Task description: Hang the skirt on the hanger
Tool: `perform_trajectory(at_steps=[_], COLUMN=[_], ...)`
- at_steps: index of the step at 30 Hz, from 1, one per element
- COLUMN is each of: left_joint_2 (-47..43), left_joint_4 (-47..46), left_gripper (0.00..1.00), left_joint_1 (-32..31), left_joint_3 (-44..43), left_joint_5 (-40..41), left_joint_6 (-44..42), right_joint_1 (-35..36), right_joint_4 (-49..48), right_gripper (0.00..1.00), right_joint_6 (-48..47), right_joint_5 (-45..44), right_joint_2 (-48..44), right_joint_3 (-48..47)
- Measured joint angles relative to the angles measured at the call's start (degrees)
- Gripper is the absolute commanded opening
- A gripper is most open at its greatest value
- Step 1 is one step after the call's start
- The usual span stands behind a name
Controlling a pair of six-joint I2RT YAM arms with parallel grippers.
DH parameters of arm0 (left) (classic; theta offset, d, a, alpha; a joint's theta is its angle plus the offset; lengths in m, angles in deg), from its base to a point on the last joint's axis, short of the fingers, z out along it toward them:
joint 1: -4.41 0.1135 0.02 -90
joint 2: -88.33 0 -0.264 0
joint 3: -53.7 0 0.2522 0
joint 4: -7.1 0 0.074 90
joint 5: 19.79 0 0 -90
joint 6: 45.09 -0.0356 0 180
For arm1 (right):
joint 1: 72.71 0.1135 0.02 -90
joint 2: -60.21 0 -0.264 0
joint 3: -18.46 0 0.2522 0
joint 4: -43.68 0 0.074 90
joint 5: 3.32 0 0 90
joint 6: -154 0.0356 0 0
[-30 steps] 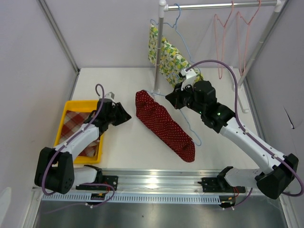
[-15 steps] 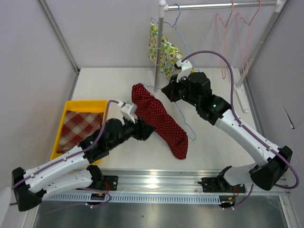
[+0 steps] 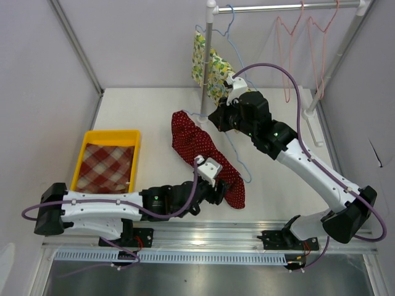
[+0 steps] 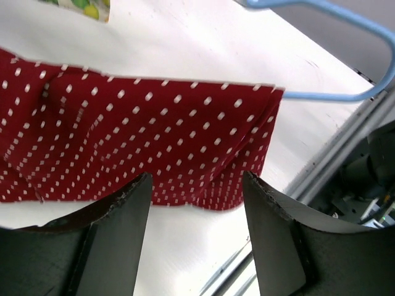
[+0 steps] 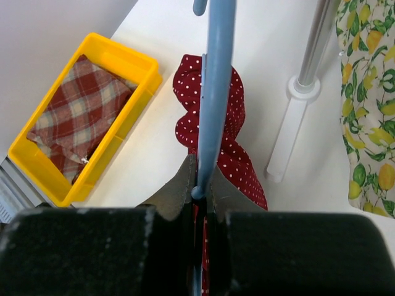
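The red dotted skirt point(image 3: 207, 154) hangs over the blue hanger, above the desk point(image 3: 148, 111). In the top view it runs from 11 o'clock down to 5 o'clock, and its near end is close to the desk's front edge. The left hand point(image 4: 196, 185) sits at that near end, spread wide and gripping nothing. Its wrist view alone shows the skirt's hem and corner lying in the gap between the two fingers point(image 4: 117, 222), with bare desk above and below the cloth.

The right hand point(image 5: 200, 182) is at the skirt's 1 o'clock, clamped on the blue hanger point(image 5: 216, 61). Only its own wrist view shows the wire pinched tight.

The yellow tray point(image 3: 111, 134) with a plaid cloth point(image 3: 105, 166) lies at the skirt's 9 o'clock, with open desk between them. The rack post point(image 3: 207, 55) and a lemon-print garment point(image 3: 225, 77) stand at 12 o'clock, just behind the right hand.
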Motion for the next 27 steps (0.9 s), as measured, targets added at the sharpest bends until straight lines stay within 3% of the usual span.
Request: perform_trajectory(at_steps=[13,19,23,27], left_joint_2=[10.1,10.4,10.7,11.1], left_joint_4=[-4.0,-4.5,-4.8,-5.0], left_gripper=[0.6,0.39,0.16,0.01], left_joint_1=[-4.5,-4.9,-4.9,-5.1], left_joint_3=[-5.2,-5.2,-5.9,-7.1], left_joint_5=[10.3,12.8,13.4,13.7], left_joint_6=[-4.9,-5.7,-6.6,-7.8], right_joint_1=[0.2,0.2,0.2,0.2], right_joint_4=[2.3,2.2,2.2,2.2], right_gripper=[0.0,0.0,0.0,0.0], right_joint_6=[0.5,0.5,0.5,0.5], right_joint_5=[-2.0,-2.1,-2.1,-2.1], right_joint_2=[0.0,0.0,0.0,0.2], right_joint_3=[-1.4,-1.8,-1.8,-2.0])
